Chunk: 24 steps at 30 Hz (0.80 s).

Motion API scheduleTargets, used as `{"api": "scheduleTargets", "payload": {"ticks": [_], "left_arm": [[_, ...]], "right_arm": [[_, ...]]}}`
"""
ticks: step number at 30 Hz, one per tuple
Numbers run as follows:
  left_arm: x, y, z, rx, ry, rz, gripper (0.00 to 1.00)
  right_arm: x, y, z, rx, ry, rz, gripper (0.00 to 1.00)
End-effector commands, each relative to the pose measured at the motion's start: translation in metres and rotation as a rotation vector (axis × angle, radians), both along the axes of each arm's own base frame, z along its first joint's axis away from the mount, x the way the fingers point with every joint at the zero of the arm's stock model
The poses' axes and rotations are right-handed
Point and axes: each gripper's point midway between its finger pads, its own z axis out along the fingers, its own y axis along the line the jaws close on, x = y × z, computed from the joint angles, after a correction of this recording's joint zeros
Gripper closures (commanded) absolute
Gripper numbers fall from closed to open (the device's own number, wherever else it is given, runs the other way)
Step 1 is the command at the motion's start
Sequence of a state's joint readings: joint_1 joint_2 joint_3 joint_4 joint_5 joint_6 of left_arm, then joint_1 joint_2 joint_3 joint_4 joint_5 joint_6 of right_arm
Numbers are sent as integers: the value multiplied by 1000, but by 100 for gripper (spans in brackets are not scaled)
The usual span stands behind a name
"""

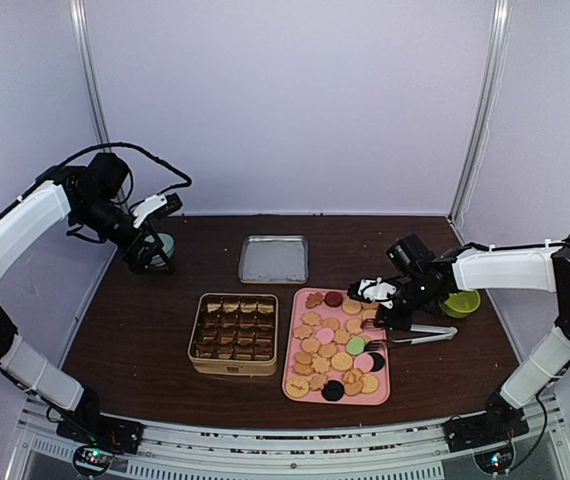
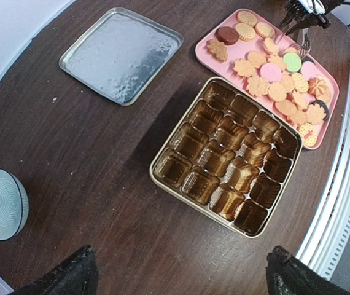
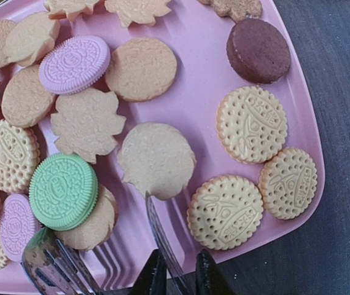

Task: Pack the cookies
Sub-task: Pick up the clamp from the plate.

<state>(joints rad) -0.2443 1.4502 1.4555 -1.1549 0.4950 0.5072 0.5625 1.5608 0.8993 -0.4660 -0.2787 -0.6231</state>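
Gripping tongs (image 3: 159, 233) tight in the right tool (image 3: 180, 271), tips low over the cookies (image 3: 156, 158) piled on the pink tray (image 3: 193, 80), just right of the gold box (image 2: 227, 157) on the bench (image 2: 101, 184). Holding the left tool (image 2: 181, 273) wide apart, empty, near the small bowl (image 2: 0, 204).

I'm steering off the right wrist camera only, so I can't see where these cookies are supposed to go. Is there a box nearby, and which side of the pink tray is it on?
Observer: Yes. A gold tin sits just left of the pink tray, as seen in the top view.
Operator: Anything in it?
Observer: No. The left wrist view shows its compartments empty.
Operator: Where's the left arm?
Observer: At the back left of the table, with the left gripper open, near a small blue-green bowl.
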Motion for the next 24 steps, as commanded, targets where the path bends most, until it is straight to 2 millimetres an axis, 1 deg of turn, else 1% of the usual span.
{"api": "scheduleTargets", "payload": {"ticks": [1,4,8,11,16,17,19,22,24], "left_arm": [[-5,-3,18,-23,-40,-12,2],[-7,-3,18,-25,-38,-13,2],[-9,-5,22,-38,-45,-19,2],[-11,-6,27,-54,-52,-27,2],[-19,-14,36,-75,-68,-76,2],[-21,-17,39,-75,-75,-94,2],[-27,-25,50,-74,-104,-138,2],[-38,-41,68,-70,-160,-202,2],[-52,-55,78,-52,-197,-263,2]], "right_arm": [[2,6,4,-7,0,2,88],[8,5,10,-11,-34,-14,100],[20,1,29,-15,-113,-50,100],[25,2,49,12,-167,-54,100],[23,4,78,36,-202,-53,100],[22,6,87,52,-210,-54,100],[20,16,105,95,-226,-55,100],[13,49,137,192,-249,-42,100],[8,74,156,261,-248,-43,100]]}}
